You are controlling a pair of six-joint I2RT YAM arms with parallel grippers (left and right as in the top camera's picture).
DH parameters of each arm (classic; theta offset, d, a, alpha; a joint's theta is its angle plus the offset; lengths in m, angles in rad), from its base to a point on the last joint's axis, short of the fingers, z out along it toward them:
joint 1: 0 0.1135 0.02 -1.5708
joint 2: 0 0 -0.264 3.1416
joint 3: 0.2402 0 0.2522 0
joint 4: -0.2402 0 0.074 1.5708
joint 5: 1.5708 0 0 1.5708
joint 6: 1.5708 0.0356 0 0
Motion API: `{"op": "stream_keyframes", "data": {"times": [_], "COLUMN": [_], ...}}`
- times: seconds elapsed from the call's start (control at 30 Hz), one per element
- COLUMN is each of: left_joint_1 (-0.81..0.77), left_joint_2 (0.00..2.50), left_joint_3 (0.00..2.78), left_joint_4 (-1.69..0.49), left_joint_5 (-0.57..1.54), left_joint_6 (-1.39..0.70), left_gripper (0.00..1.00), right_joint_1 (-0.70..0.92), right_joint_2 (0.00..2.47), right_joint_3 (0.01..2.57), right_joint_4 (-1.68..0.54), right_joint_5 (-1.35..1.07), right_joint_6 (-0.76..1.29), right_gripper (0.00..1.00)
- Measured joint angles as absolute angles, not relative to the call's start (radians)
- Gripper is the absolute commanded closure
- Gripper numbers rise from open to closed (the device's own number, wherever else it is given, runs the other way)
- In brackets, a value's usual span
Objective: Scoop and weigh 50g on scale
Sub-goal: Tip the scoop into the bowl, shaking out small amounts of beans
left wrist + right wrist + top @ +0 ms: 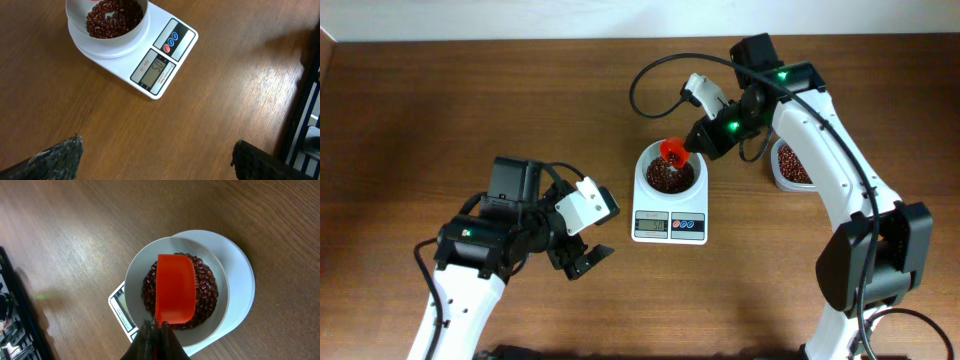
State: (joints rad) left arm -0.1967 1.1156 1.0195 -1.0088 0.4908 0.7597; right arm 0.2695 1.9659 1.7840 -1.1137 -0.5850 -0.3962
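Beans (205, 287) sit in the bowl (131, 282) on the scale (243, 280), scoop (175, 287) above.

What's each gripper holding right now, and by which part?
Right gripper is shut on the orange scoop, at its rear end; left gripper is open, empty.

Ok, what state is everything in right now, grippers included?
scale: switched on, display appears to read 50.
bowl: upright on the scale, holding beans.
beans: heaped in the bowl.
scoop: held over the bowl, looks empty.
tub: open, more beans inside.
left gripper: open, holding nothing.
right gripper: shut on the scoop.
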Motion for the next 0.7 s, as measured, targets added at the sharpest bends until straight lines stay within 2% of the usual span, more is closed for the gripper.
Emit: {"op": "stream_keyframes", "data": {"times": [0.7], "left_joint_1": [-0.197], "left_joint_2": [1.116], "left_joint_3": [1.019], "left_joint_4": [-1.009], "left_joint_5": [0.491], "left_joint_6": [0.760], "left_gripper": [0.01], "right_joint_1": [0.270], "right_joint_2": [1.966], "right_joint_3": [1.784], "right_joint_4": [-1.091], "right_joint_5": [-0.585], "right_joint_6": [-0.396], "right_gripper": [0.96]}}
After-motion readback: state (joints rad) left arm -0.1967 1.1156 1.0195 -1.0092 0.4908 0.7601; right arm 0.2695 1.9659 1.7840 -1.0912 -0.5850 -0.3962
